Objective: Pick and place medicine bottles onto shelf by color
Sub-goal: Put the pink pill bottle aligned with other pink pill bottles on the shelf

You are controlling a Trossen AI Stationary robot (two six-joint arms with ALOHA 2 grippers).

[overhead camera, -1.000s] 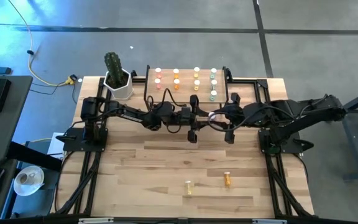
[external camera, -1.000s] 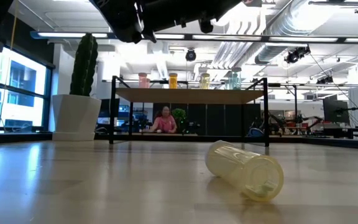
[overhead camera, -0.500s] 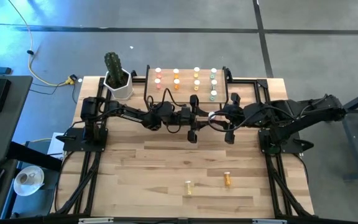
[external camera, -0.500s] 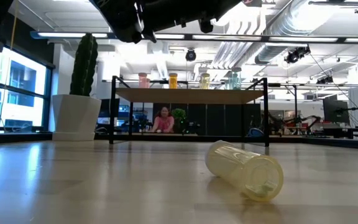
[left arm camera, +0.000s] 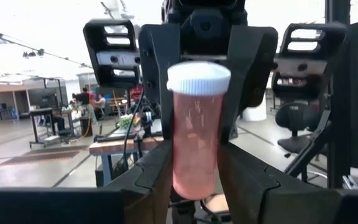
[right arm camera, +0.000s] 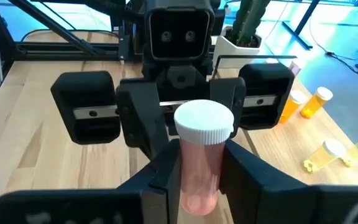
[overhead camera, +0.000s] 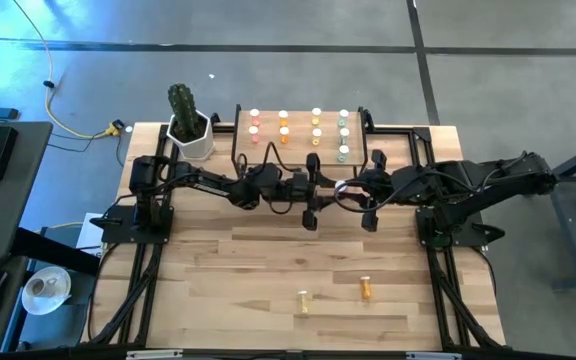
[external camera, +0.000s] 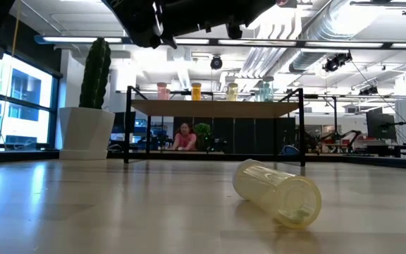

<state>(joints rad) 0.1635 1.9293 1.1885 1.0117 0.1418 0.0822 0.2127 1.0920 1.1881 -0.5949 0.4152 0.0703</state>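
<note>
A pink-red medicine bottle (left arm camera: 194, 134) with a white cap stands upright in mid-air over the table's middle, and it also shows in the right wrist view (right arm camera: 201, 165). My left gripper (overhead camera: 320, 190) and my right gripper (overhead camera: 360, 190) face each other, both shut on it. The shelf (overhead camera: 300, 150) stands at the table's far edge with rows of pink, orange, yellow and green bottles (overhead camera: 284, 130) upright on its board. A yellow bottle (overhead camera: 303, 300) and an orange bottle (overhead camera: 367, 289) lie on their sides near the front edge. My left gripper pinches the pink bottle's body (left arm camera: 178, 177) below the cap between its two fingers, coming level from the table's left. The bottle is upright, cap up, lifted clear of the table. My right gripper pinches the same bottle's body (right arm camera: 186, 177) below the cap between its two fingers, coming slanted down from the table's right, facing the left gripper. The bottle stands upright between them, clear of the table.
A white pot with a cactus (overhead camera: 188, 125) stands at the far left corner beside the shelf. In the low view the yellow bottle (external camera: 277, 192) lies close to the camera, in front of the shelf (external camera: 213, 107). A person (external camera: 185, 136) shows in the room behind.
</note>
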